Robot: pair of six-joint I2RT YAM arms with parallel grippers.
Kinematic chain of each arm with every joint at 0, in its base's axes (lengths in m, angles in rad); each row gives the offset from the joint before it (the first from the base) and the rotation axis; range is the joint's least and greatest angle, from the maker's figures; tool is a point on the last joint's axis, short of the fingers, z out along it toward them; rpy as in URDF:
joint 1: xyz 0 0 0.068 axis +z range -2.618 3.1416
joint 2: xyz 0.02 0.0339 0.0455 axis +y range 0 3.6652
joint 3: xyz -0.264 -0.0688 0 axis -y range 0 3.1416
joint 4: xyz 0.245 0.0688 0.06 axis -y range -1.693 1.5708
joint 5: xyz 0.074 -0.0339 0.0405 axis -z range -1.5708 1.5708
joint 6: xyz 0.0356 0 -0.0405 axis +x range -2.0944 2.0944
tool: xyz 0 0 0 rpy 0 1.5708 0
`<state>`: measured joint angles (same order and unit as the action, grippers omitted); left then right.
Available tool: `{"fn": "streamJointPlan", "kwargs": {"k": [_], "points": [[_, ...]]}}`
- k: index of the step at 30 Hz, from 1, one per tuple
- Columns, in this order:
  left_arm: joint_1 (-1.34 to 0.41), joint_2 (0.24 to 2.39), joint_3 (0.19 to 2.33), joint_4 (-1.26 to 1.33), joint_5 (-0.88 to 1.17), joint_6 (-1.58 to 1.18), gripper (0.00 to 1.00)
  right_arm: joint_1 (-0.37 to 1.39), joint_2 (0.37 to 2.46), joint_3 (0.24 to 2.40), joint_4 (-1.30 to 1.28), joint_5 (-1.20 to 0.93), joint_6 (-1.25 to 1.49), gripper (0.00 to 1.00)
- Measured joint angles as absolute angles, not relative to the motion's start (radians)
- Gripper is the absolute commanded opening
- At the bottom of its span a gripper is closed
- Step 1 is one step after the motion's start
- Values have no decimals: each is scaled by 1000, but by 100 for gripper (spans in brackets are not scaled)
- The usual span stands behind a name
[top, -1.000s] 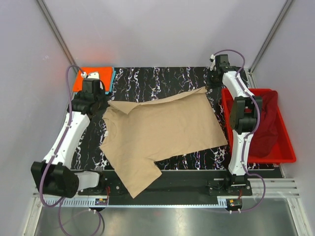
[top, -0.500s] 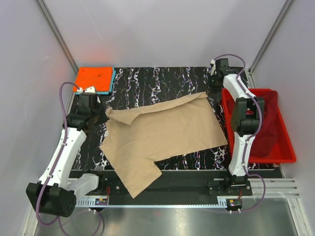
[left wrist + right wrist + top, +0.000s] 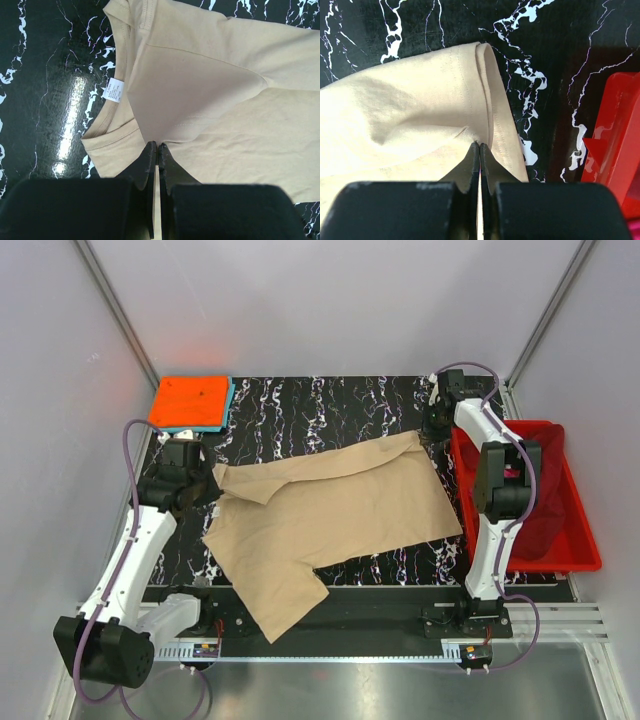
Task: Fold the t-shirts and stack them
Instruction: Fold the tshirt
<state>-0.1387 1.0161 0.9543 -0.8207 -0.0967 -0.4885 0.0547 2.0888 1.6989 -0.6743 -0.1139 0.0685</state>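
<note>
left gripper [image 3: 158,146] and right gripper [image 3: 479,145], each pinching the far edge of the tan t-shirt [image 3: 340,505], have drawn it nearer across the tabletop [image 3: 300,405], beginning the fold.

I'm looking at a counter [image 3: 330,400] with a black top veined in white like marble. It is glossy enough that a bright streak of light [image 3: 70,115] lies along it on the left side. Plain pale grey walls [image 3: 330,300] close it in at the back and both sides, evenly lit. A slim metal pole [image 3: 113,310] slants up at each back corner. Along the near edge runs a slotted rail [image 3: 350,647], then a dull brushed-steel strip [image 3: 380,685].
</note>
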Motion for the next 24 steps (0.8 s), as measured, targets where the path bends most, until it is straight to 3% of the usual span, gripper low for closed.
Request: {"fn": "streamJointPlan", "kwargs": {"k": [5,10,11,12,13,14,16,21,24], "points": [[-139,1016,948,-822,-98,-498,0,55,2088,1697,-678,-113,68,4],[-139,1016,936,-836,-101,-506,0,55,2077,1662,-679,-90,72,12],[-139,1015,934,-838,-101,-507,28,55,2074,1654,-684,-84,74,21],[-139,1014,934,-840,-101,-505,44,55,2074,1652,-697,-71,82,25],[-139,1012,934,-847,-102,-511,56,55,2074,1652,-707,-60,84,30],[-139,1007,934,-859,-105,-519,66,55,2072,1652,-719,-43,93,42],[-139,984,934,-889,-121,-536,81,54,2063,1652,-746,-16,113,50],[-139,914,976,-929,-191,-550,83,53,2000,1637,-744,-6,139,59],[-129,948,1003,-883,-199,-537,77,53,2000,1674,-722,-42,146,59]]}}
